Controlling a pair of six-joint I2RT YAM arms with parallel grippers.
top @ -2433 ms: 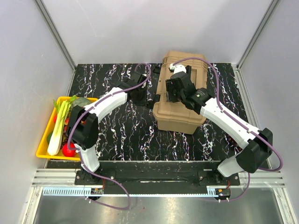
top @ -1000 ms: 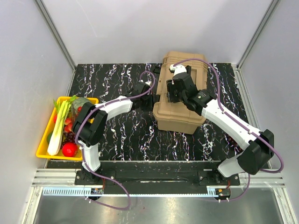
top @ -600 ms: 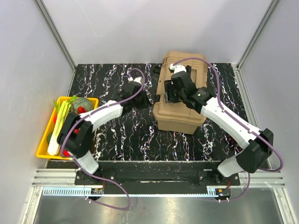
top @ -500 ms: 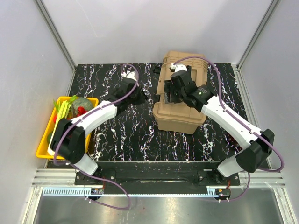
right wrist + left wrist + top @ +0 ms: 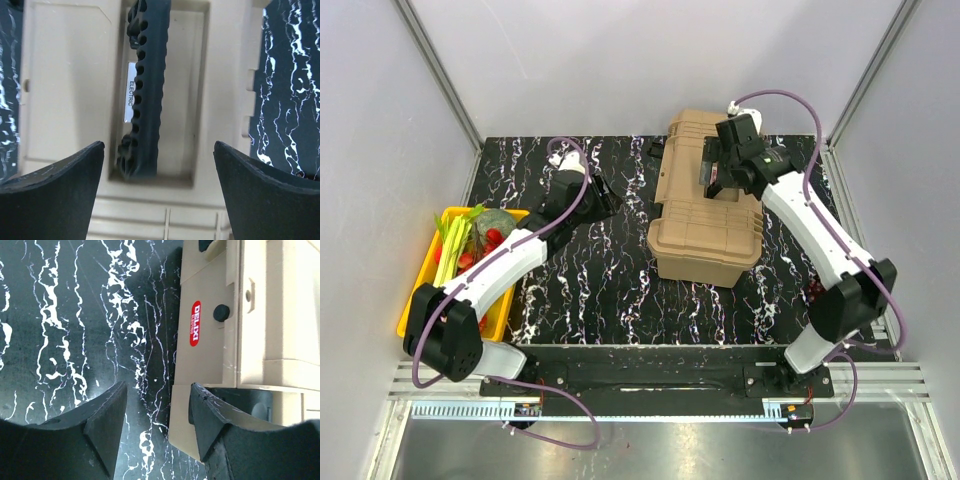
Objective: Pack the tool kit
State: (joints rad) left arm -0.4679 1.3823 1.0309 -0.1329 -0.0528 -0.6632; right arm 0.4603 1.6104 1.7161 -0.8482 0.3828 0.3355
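The tan toolbox [image 5: 705, 215] of the tool kit stands closed at the back right of the black marbled table. Its side with a red label [image 5: 195, 330] fills the right of the left wrist view. My left gripper [image 5: 603, 196] hovers over the table to the left of the box. Its jaws [image 5: 157, 387] are open with nothing between them. My right gripper [image 5: 711, 178] hangs over the lid, wide open [image 5: 159, 145] and empty. The black top handle [image 5: 145, 85] lies folded in its recess just ahead of it. No hand tools show.
A yellow tray [image 5: 415, 300] of vegetables sits at the left edge of the table. A small black part [image 5: 653, 149] lies by the box's back left corner. Small dark red bits [image 5: 814, 288] lie near the right arm. Grey walls enclose the table.
My left gripper has drawn back leftward from the box's side and opened. My right gripper has moved toward the back right over the lid and opened wide.
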